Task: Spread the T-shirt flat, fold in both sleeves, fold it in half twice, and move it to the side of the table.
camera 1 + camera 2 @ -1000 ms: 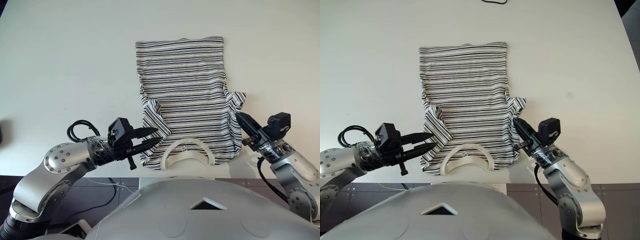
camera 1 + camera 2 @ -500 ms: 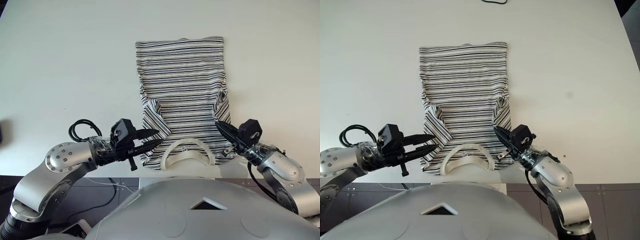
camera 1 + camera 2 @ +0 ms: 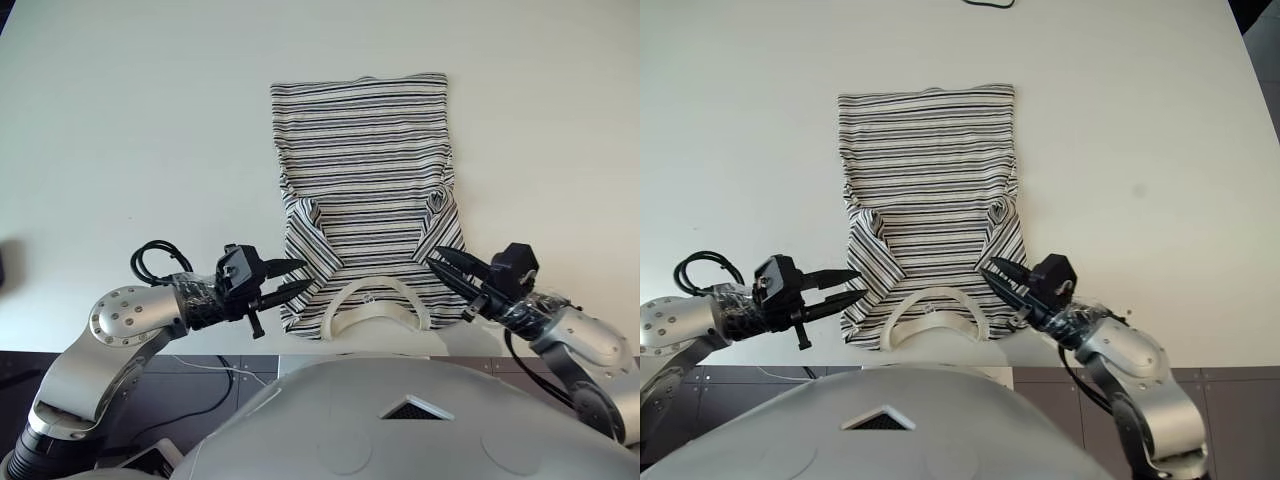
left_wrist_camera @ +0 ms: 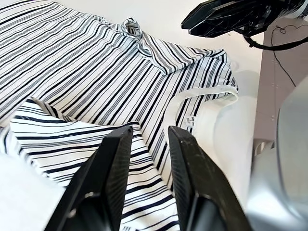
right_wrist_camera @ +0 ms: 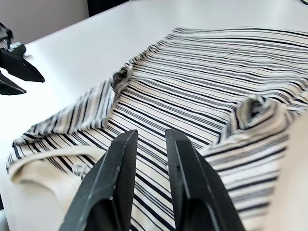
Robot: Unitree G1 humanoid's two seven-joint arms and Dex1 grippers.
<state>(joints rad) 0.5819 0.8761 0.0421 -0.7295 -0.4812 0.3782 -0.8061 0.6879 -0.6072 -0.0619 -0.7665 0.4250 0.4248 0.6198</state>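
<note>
The left pincer (image 3: 298, 274) is drawing back slightly from the T-shirt (image 3: 365, 170), its fingers standing a little apart and gripping nothing. The T-shirt is lying mid-surface (image 3: 140, 120), its long axis running from near edge to far edge, with the collar (image 3: 378, 300) at the near edge. The right sleeve (image 3: 442, 205), spread out a second ago, is now lying folded inward, and the right pincer (image 3: 438, 266) is hovering beside it, narrowly parted and empty.
</note>
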